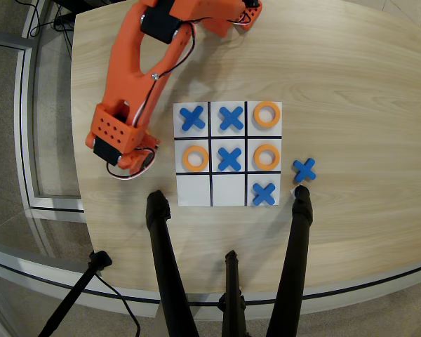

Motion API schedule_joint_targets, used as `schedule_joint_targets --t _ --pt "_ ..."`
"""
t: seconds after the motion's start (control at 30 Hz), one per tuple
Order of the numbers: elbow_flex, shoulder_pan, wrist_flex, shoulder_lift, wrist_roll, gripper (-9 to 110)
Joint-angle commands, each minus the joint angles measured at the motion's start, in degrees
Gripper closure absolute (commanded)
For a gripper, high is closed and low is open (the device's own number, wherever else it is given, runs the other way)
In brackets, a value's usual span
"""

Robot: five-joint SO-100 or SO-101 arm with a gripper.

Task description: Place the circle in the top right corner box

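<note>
Three orange rings lie on the white nine-cell board (211, 198): one in the upper-right cell (266, 114), one in the middle-left cell (195, 158), one in the middle-right cell (266, 156). The lower-left corner cell (193, 190) is bare. The orange arm reaches down from the top of the overhead view. Its gripper (135, 162) hangs left of the board, level with the middle row. The arm's body hides the fingers, so I cannot tell whether the jaws hold anything.
Blue X pieces fill four cells (231, 118), and one more X (304, 169) lies on the wooden table right of the board. Black stand legs (161, 232) (299, 225) rise at the front edge. The table's left edge (76, 140) is close to the gripper.
</note>
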Motion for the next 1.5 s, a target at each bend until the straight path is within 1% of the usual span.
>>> schedule_joint_targets --t 0.0,0.1,0.17,0.37,0.47,0.63,0.77,0.87,1.03,1.23,1.47 --pt "-0.1 0.5 -0.6 -0.5 0.4 102" --pt "0.7 0.6 -3.4 1.1 0.7 102" --pt "0.0 0.4 -3.3 3.6 0.8 102" --pt "3.3 -4.1 0.4 20.6 1.3 102" --pt "8.4 -9.1 0.9 30.3 3.4 102" --pt "20.5 -19.7 0.6 45.4 3.4 102" --pt "26.5 -28.6 -1.1 50.0 5.6 102" --pt "27.9 -32.3 -8.7 47.0 8.8 102" --pt "21.4 -32.2 -13.4 34.4 10.3 102" --pt "10.4 -29.4 -15.2 17.8 11.0 102" --pt "-2.7 -27.9 -15.1 4.3 11.7 102"
